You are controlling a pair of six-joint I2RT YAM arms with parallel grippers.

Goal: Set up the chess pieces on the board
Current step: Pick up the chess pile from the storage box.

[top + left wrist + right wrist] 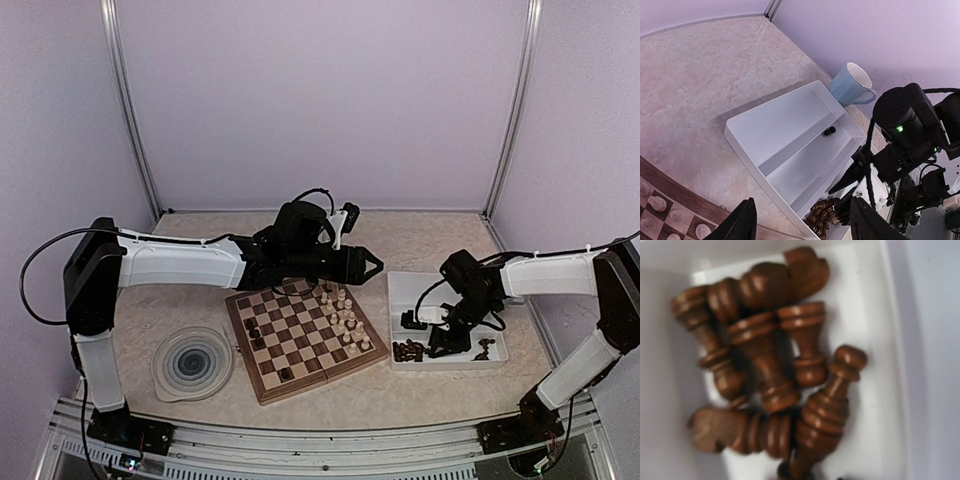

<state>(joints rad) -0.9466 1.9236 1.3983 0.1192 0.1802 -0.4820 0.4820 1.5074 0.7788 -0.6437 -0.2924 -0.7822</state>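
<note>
Right wrist view puts our right gripper [447, 340], jaws unreadable, at tangled dark pieces [765, 370] in the tray's [400, 295] 7 o'clock corner, so we risk lifting two; left gripper [372, 266] hangs open.

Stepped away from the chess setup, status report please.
Left claw open, empty, between board and tray. Right claw in tray over dark pieces, grip unclear. Nothing blocking.
</note>
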